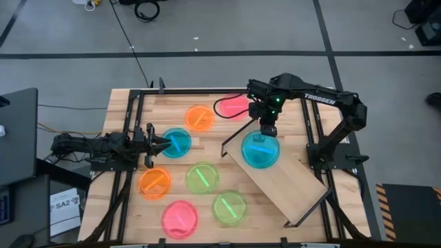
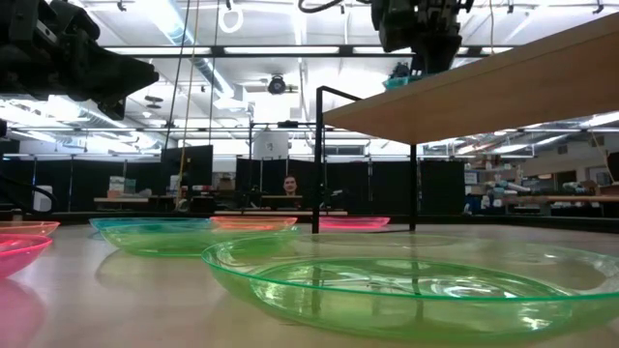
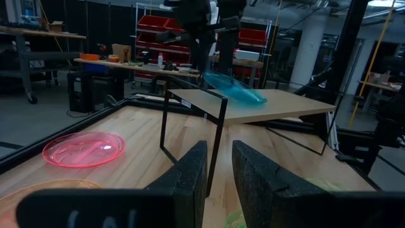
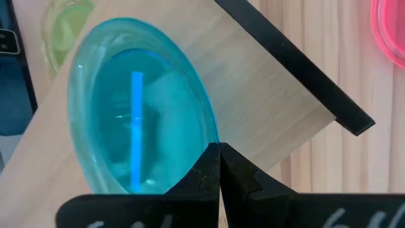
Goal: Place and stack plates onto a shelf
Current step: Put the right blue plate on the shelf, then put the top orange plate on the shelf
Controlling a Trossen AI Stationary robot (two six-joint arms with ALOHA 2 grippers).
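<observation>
One blue plate (image 1: 260, 149), thin, light and slippery I think, lies on the shelf (image 1: 289, 182), its rim pinched by the closed right claw (image 1: 267, 129).

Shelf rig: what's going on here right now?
The right gripper is shut on the rim of a blue plate that sits on the shelf, apparently placing it. The left gripper waits beside a second blue plate on the table. Orange, green and pink plates lie loose on the table.
</observation>
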